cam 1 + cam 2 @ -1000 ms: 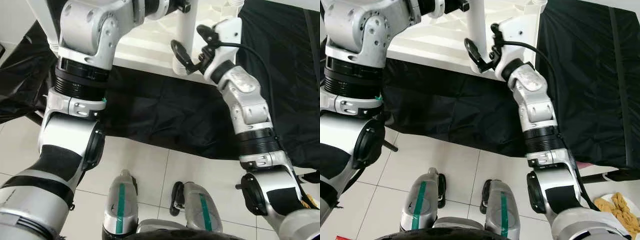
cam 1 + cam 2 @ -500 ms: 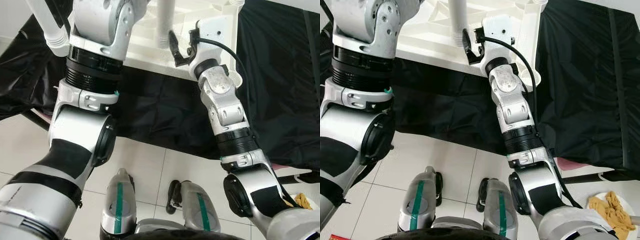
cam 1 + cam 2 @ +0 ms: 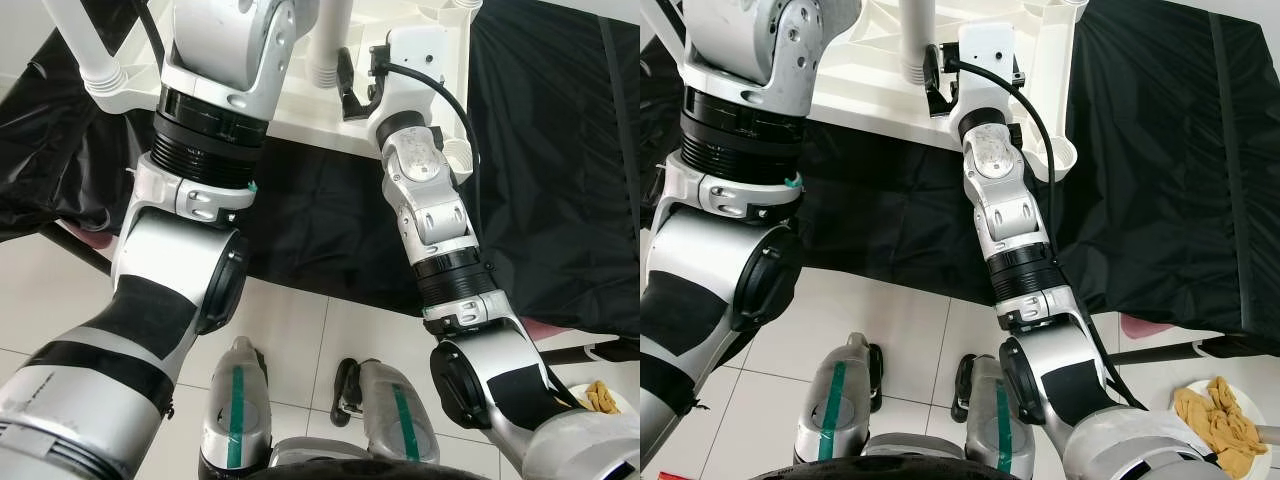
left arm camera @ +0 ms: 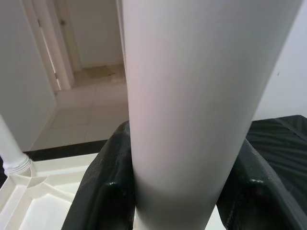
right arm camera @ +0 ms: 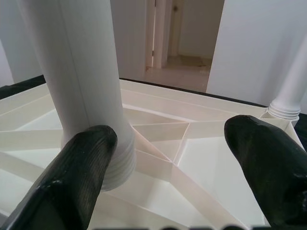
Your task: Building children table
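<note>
A white children's table (image 3: 290, 108) lies upside down on a black cloth, ribbed underside up. A white table leg (image 3: 330, 40) is held upright over the underside, its ridged foot not in a socket (image 5: 117, 167). My left gripper (image 4: 177, 196) is shut on this leg (image 4: 192, 96), with a black finger (image 4: 103, 191) on each side. My right gripper (image 3: 347, 85) is open at the foot of the leg. One of its fingers (image 5: 76, 177) rests beside the leg's (image 5: 76, 72) base, and the other finger (image 5: 268, 163) is well apart over the ribs.
Two more legs stand at the table's corners, one at the left (image 3: 85, 50) and one at the right (image 5: 292, 91). The black cloth (image 3: 330, 220) hangs down to a tiled floor (image 3: 290, 330). A plate with a yellow rag (image 3: 1220, 420) lies at the lower right by my feet.
The leg in my left gripper has moved left and further in over the table's underside. My right gripper has followed it and now stands at its foot.
</note>
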Motion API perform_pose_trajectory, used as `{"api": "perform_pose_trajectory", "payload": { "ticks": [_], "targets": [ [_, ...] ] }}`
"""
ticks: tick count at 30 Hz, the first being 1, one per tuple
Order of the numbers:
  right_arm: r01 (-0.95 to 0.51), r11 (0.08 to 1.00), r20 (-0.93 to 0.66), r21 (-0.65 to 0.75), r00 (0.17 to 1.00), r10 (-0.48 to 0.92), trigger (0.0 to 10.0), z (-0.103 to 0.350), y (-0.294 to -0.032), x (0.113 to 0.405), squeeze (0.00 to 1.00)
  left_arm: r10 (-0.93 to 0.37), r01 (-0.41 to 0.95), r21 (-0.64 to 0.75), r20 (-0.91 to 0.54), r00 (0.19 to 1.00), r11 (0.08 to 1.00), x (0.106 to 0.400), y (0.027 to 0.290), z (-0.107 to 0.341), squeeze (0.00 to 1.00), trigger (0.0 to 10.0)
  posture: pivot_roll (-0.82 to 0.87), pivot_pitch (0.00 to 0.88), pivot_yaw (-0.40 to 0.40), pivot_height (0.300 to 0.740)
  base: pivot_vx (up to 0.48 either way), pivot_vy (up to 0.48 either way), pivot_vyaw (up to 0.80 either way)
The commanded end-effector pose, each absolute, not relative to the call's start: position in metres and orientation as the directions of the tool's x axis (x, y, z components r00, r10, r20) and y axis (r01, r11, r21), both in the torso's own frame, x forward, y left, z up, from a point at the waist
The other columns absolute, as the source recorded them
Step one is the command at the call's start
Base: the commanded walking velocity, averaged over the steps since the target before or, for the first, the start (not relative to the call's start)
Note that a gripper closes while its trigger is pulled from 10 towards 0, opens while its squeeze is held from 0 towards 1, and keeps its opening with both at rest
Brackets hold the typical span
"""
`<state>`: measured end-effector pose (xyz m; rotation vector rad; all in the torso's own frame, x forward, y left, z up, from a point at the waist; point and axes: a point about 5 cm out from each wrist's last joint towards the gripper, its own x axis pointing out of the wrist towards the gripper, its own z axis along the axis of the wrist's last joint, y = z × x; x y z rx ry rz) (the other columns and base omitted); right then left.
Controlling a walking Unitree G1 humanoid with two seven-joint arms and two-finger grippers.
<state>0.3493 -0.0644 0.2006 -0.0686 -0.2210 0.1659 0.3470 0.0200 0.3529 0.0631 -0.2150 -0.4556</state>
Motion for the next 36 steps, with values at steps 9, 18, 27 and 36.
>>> {"api": "perform_pose_trajectory", "payload": {
  "ticks": [9, 18, 27, 36],
  "targets": [
    [-0.329, 0.941, 0.219, -0.083, 0.915, 0.339, 10.0, 0.206, -0.042, 0.346, 0.00, -0.496, 0.475, 0.146, 0.198, 0.846, 0.868, 0.339, 0.003, 0.355, 0.00, 10.0, 0.10, 0.027, -0.047, 0.740, 0.000, 0.000, 0.00],
    [-0.296, 0.953, 0.241, -0.063, 0.922, 0.302, 10.0, 0.207, -0.055, 0.345, 0.00, -0.465, 0.442, 0.153, 0.195, 0.863, 0.884, 0.341, 0.010, 0.353, 0.00, 10.0, 0.11, 0.027, -0.048, 0.740, 0.000, 0.000, 0.00],
    [-0.209, 0.977, 0.276, -0.049, 0.937, 0.215, 10.0, 0.217, -0.059, 0.355, 0.00, -0.491, 0.467, 0.161, 0.182, 0.852, 0.870, 0.339, 0.005, 0.352, 0.00, 10.0, 0.12, 0.026, -0.050, 0.740, 0.000, 0.000, 0.00],
    [-0.185, 0.981, 0.252, -0.051, 0.949, 0.191, 10.0, 0.209, -0.062, 0.366, 0.00, -0.533, 0.509, 0.166, 0.185, 0.826, 0.845, 0.331, -0.004, 0.353, 0.00, 10.0, 0.13, 0.034, -0.047, 0.740, 0.000, 0.000, 0.00]
  ]
}}
